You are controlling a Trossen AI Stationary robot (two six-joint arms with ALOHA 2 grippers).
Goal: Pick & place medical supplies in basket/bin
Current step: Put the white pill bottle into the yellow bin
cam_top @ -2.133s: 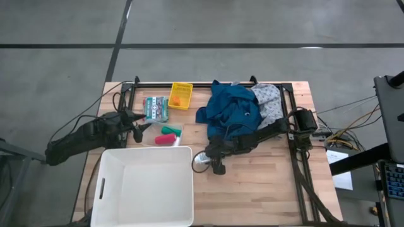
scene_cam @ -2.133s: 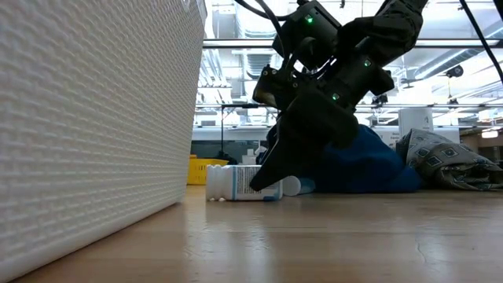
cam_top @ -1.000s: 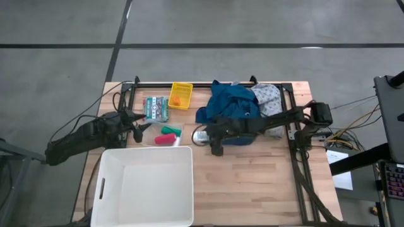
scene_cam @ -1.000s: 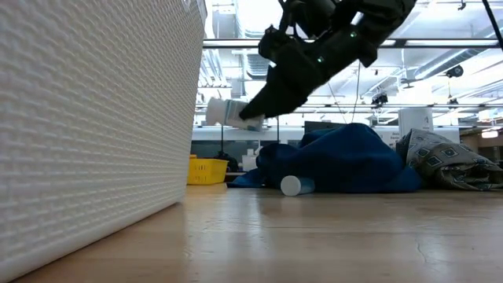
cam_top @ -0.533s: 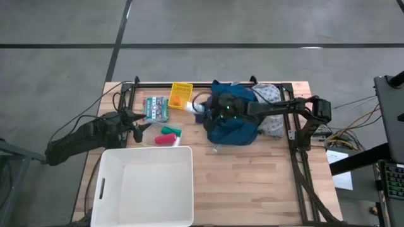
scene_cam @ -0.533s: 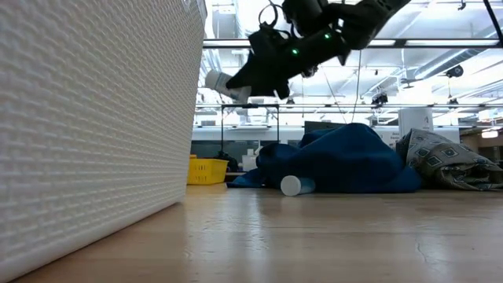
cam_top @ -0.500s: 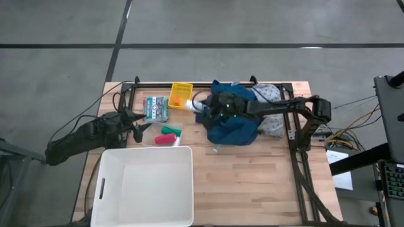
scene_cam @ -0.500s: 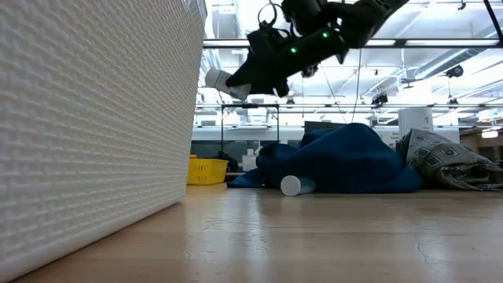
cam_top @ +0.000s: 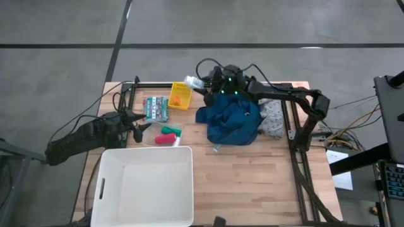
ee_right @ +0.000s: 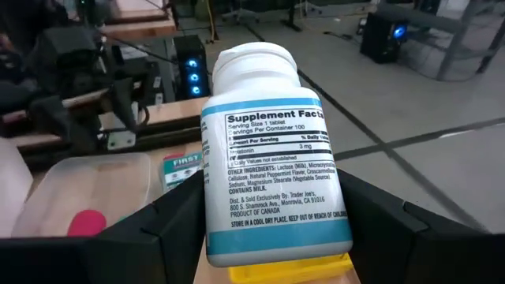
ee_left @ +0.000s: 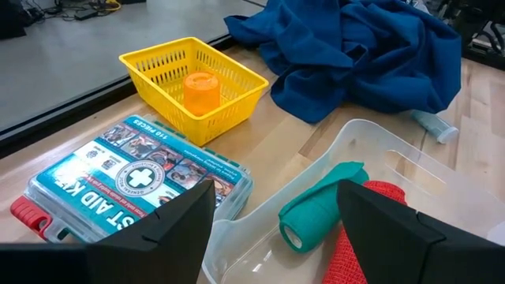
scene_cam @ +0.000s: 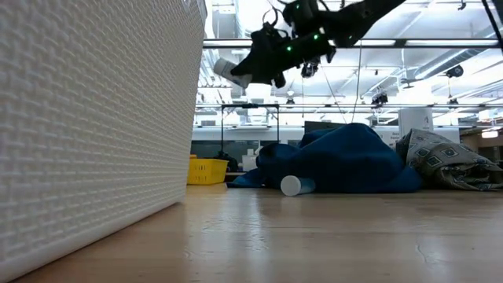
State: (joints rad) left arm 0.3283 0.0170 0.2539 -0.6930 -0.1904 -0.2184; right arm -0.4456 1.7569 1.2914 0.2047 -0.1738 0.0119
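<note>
My right gripper is shut on a white supplement bottle high over the table's far edge, just above a yellow basket that holds an orange bottle. The large white bin stands at the near left. A blue garment lies heaped on the table at the far right, against a grey speckled cloth. A green roll and a red one lie in a clear tray. My left gripper waits open beside that tray, holding nothing. My right gripper pinches the bottle's labelled body near its base between the two fingers. It reaches in almost level from the table's right, and the bottle lies along the fingers with its cap end pointing away. The bottle is lifted clear of everything.
A first-aid kit box lies left of the yellow basket. A small white cylinder lies on the wood by the garment's near edge. Black frame rails run along the far and right sides. Bare wood spreads right of the bin.
My right gripper has carried the white bottle up and toward the table's far edge, from over the middle of the table to above the yellow basket, turning as it went. The bottle has stayed in the hold.
</note>
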